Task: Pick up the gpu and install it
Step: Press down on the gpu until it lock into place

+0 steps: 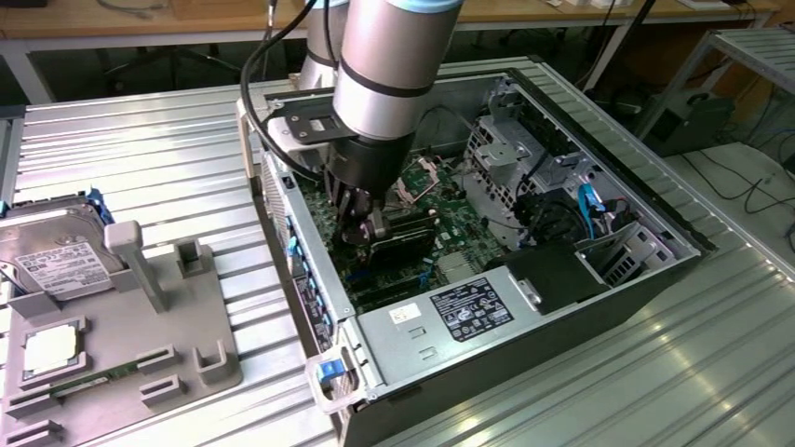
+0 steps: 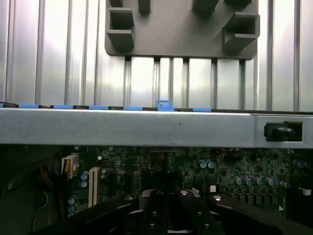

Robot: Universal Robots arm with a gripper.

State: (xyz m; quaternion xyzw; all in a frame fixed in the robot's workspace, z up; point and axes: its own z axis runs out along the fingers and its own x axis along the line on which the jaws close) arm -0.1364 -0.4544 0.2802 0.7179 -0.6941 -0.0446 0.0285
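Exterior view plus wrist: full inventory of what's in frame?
open black computer case: 1, black, on the ribbed metal table.
green motherboard: 1, green, inside the case.
gpu, flat green card with dark heatsink: 1, down in the case at the gripper.
silver boxy hard drive with white label: 1, exterior view's left, on the grey plastic parts holder.
silver square processor chip: 1, in the holder.
robot arm: 1, silver.
gripper: 1, black, shut, inside the case.

My arm [image 1: 379,70] comes down steeply from above, its silver forearm leading into a black wrist pointed almost straight down. The gripper [image 1: 363,226] hangs low at its end with the dark fingers [image 2: 161,213] drawn fully together.
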